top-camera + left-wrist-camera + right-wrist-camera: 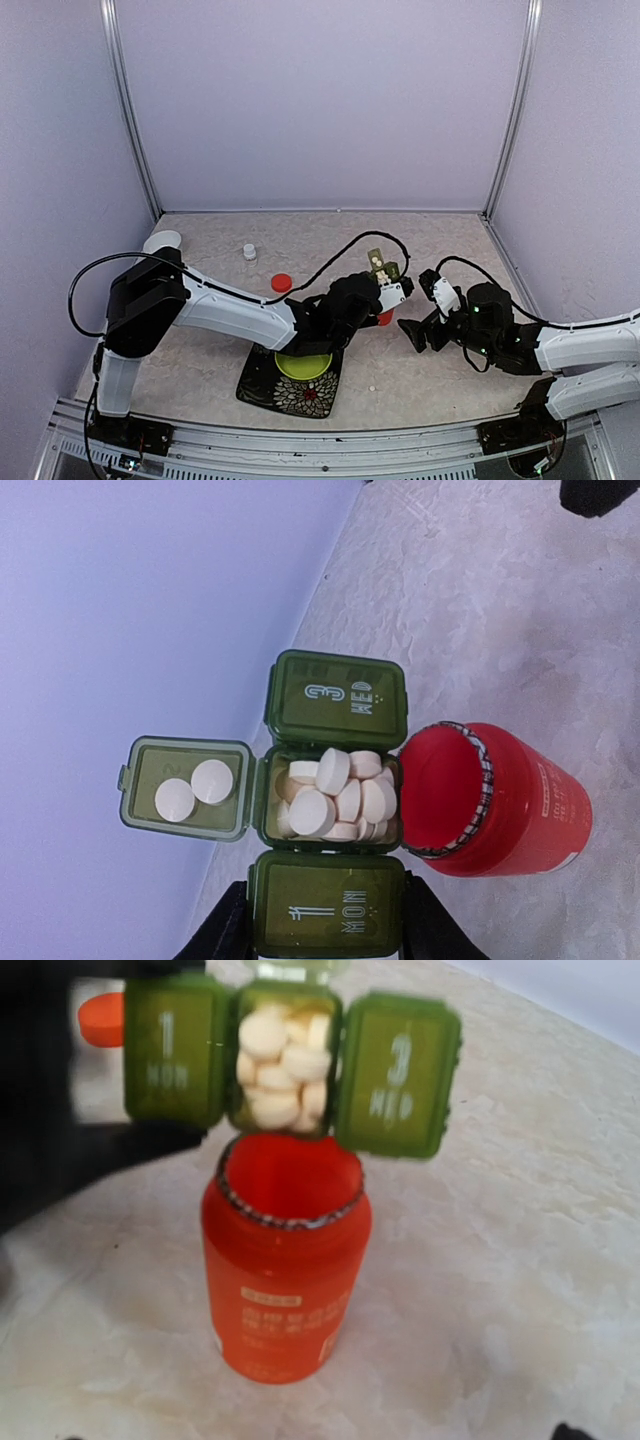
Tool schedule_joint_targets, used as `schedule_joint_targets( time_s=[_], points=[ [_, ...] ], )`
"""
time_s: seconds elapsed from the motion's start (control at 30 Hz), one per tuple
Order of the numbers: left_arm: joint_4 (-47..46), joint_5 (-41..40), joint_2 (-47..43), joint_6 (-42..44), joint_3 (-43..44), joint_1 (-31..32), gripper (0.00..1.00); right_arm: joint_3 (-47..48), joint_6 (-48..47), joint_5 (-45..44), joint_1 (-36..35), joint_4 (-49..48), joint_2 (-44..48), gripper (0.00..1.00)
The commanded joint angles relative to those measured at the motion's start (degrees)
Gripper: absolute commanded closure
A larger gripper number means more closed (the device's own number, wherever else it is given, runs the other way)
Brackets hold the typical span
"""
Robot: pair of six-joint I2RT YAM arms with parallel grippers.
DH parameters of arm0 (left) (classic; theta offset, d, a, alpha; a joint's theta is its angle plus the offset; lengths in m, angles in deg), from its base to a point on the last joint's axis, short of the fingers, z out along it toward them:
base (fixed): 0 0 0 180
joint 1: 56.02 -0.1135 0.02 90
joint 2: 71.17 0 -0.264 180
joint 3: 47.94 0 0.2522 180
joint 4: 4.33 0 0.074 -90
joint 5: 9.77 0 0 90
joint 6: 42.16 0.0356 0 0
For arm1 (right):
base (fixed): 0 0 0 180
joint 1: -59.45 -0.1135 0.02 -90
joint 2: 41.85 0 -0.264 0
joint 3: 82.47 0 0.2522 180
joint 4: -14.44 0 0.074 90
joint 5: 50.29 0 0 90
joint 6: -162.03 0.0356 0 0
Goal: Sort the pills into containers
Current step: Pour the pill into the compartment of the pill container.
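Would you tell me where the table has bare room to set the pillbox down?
Bare tabletop lies between the patterned tray and the right arm's base, and along the back wall between the small white bottle and the pillbox. It is crowded around the orange bottle, beside the right gripper.

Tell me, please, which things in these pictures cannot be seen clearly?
- Pillbox MON and WED compartments' contents: both wrist views, shut lids hide them.
- Bottle label print: wrist views, blurred and small.
- Bowl: top view, left arm covers part.
- Left gripper: left wrist view, bottom edge cuts off most of it.
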Motion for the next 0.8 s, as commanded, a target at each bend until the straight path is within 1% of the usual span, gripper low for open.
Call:
schedule_joint_targets(
  time_s=[0.0,0.47,0.77],
  points=[
    [-0.4,-0.4,1.9,0.1,-0.6,0.6,0.7,1.7,0.0,0.4,0.2,-0.2,-0.6,0.0],
    [0.4,0.8,0.2,-1.7,1.3,-0.3,0.7,1.9,0.0,0.5,0.2,-0.1,-1.0,0.0],
    [4.5,5.9,-2.8,-9.8,1.9,-2.4,0.7,1.7,0.0,0.5,0.2,-0.1,-0.6,0.0]
  ],
)
